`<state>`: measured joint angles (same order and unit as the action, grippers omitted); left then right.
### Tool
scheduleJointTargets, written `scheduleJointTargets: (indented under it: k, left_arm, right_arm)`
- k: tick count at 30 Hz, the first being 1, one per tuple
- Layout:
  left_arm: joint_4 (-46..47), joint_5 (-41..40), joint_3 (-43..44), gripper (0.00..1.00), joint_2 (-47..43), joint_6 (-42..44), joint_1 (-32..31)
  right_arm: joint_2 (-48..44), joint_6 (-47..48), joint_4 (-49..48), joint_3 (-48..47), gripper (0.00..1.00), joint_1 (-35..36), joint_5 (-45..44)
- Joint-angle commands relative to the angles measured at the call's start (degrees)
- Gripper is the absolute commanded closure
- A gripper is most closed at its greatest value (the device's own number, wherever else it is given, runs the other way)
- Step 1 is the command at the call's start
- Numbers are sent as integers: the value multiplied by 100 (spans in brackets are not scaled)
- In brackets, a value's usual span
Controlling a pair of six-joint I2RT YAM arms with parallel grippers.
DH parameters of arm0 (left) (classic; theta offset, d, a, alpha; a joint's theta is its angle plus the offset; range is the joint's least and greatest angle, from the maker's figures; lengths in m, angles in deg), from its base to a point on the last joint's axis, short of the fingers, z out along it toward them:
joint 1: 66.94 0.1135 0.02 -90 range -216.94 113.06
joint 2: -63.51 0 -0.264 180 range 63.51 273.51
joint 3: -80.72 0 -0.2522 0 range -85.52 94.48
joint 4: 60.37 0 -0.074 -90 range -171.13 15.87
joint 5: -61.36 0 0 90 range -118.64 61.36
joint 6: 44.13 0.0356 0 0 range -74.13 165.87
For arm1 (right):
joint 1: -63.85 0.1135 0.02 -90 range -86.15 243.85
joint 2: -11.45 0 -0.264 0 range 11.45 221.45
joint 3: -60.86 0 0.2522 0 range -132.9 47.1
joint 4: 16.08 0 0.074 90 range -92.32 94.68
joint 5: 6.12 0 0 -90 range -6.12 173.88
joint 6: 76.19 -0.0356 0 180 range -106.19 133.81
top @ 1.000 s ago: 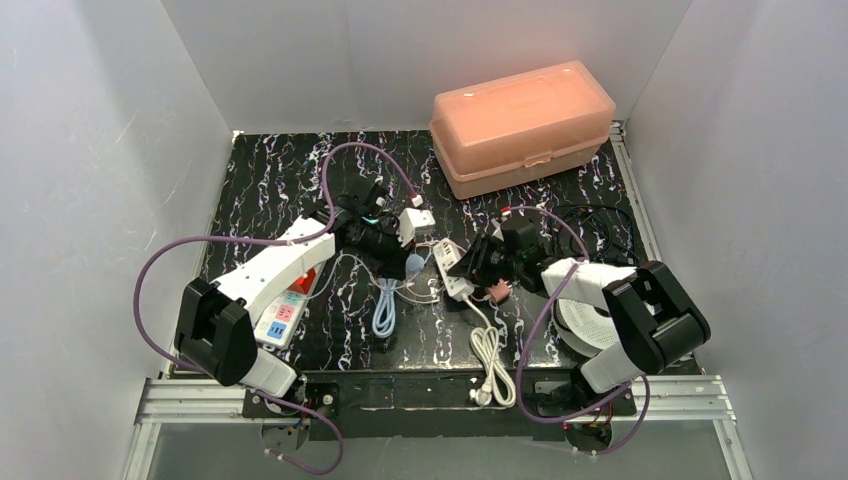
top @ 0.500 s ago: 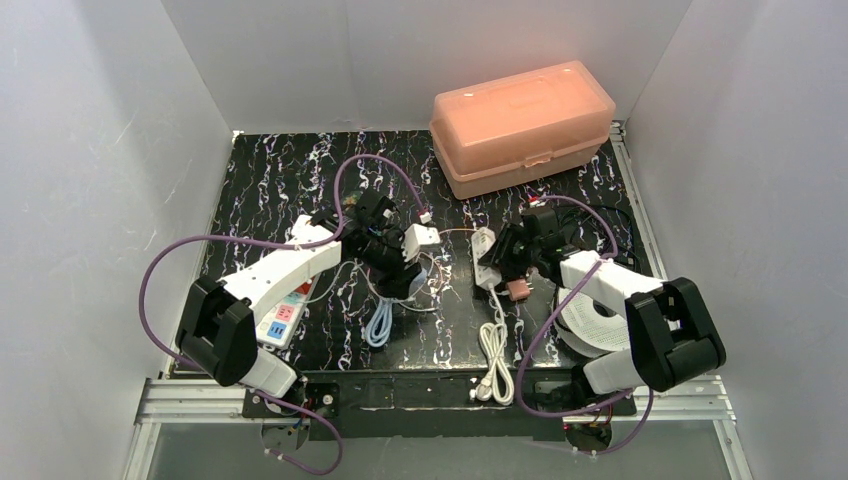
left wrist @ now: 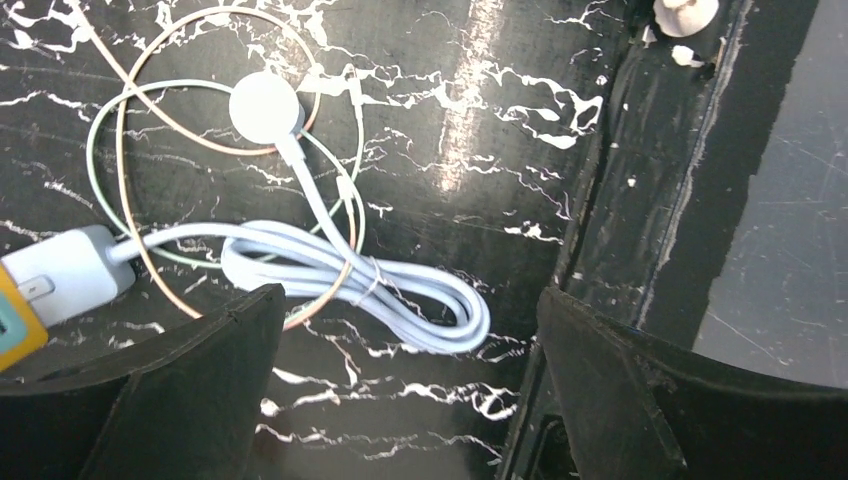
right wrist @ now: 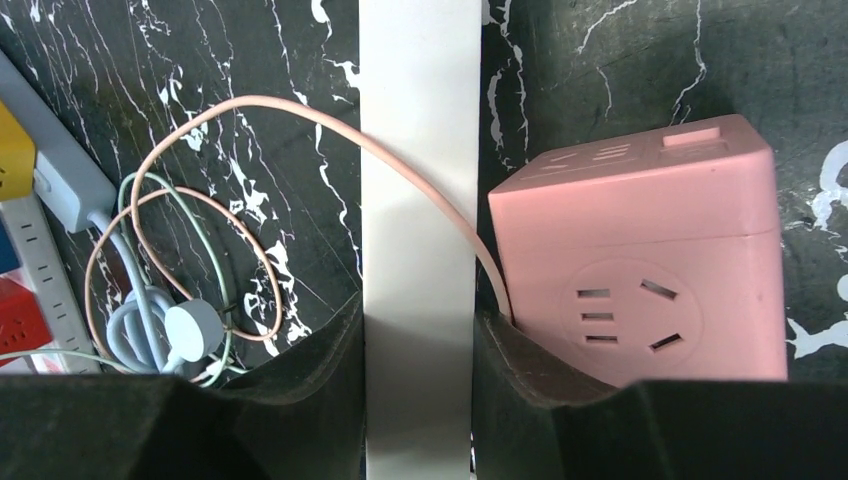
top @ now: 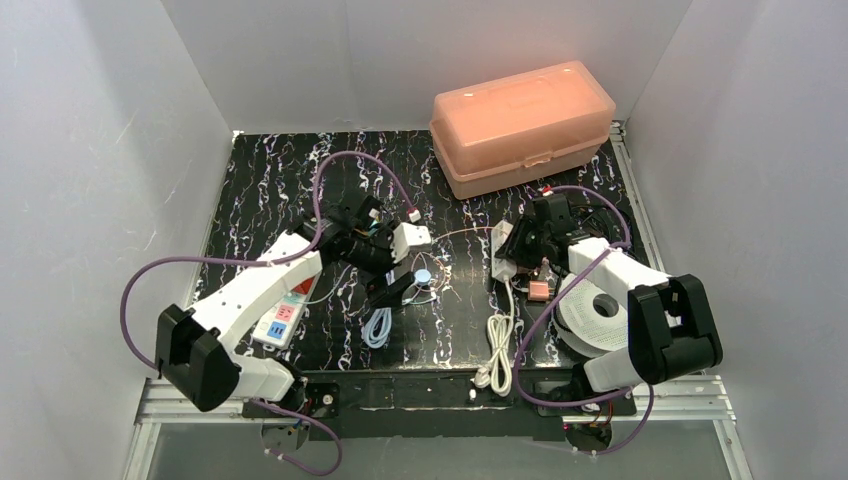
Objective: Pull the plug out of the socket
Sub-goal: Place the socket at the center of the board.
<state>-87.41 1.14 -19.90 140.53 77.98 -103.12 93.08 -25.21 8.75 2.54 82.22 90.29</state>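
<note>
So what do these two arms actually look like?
Both are alike: the left arm and right arm have white shells with chunky black joints, and a purple cable loops along each. The left gripper and right gripper end in two broad matte black fingers.

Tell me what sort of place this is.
Probably a robotics lab test cell: plain white walls box in a black marbled tabletop, and the left arm and right arm are bolted to an aluminium rail.
</note>
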Motion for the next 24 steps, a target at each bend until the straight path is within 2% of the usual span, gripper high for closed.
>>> scheduleJointTargets:
  k: [1, 5, 7, 12, 15, 19, 24]
  left_arm:
    - [-1332, 4, 572, 2, -385, -193, 103]
    - [-2236, 167, 1444, 2, -389, -673, 807]
    - [-2696, 284, 1979, 2, -280, -847, 1307]
    - [-3742, 636, 3059, 2, 257, -1211, 2611]
    - [-4088, 714, 3380, 2, 453, -1465, 3288]
    - [-4151, 745, 3228, 2, 353, -1511, 4037]
    - [-3993, 783, 2659, 2, 9, -1424, 4395]
  right_arm:
    - [-95, 279, 197, -406, 65, 76, -47]
    - [-378, 385, 490, -559, 34, 530, -390]
    - [-530, 401, 623, -628, 26, 794, -579]
    - [-893, 489, 1036, -890, 18, 1442, -1191]
    - [-1031, 564, 1350, -1187, 16, 1786, -1504]
    - [-1109, 668, 1698, -1534, 16, 2142, -1763]
    - [-852, 948, 1789, -2078, 14, 2512, -1783]
